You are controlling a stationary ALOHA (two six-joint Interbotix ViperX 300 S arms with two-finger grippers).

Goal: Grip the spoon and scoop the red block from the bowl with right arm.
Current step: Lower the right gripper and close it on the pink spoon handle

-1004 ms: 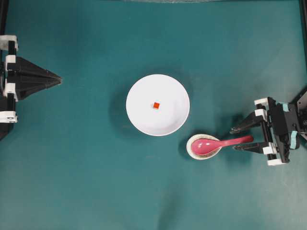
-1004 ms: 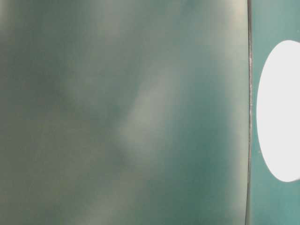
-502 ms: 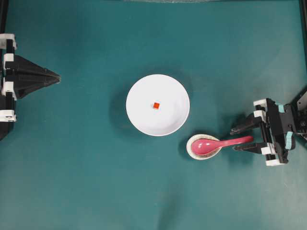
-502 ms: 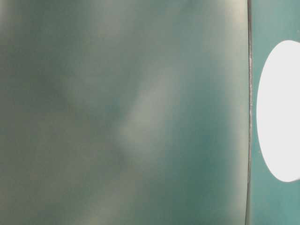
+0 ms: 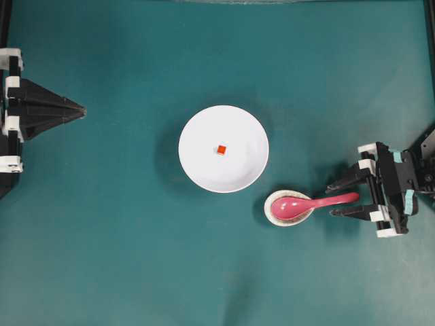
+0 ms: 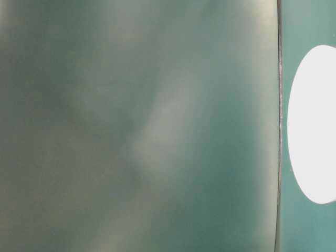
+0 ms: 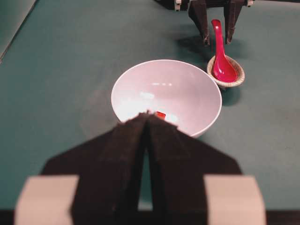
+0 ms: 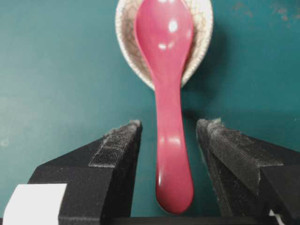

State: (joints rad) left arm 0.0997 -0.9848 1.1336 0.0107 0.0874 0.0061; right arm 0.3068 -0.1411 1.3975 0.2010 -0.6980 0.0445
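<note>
While spoon (image 5: 314, 202) lies on rest (image 5: 274, 216)

At the centre of the frame sits the bowl (image 5: 223, 149), with the red block (image 5: 221, 149) near its middle. Just to its lower right, the spoon (image 5: 313, 203) lies with its scoop in a small speckled dish (image 5: 274, 214), handle pointing right. The right gripper (image 5: 344, 197) stands spread either side of the handle tip, apparently not touching. The left gripper (image 5: 80, 109) at the left edge is pinched together.

The table-level view is almost wholly blur; the bowl (image 6: 314, 123), probably, is cut off at right.
</note>
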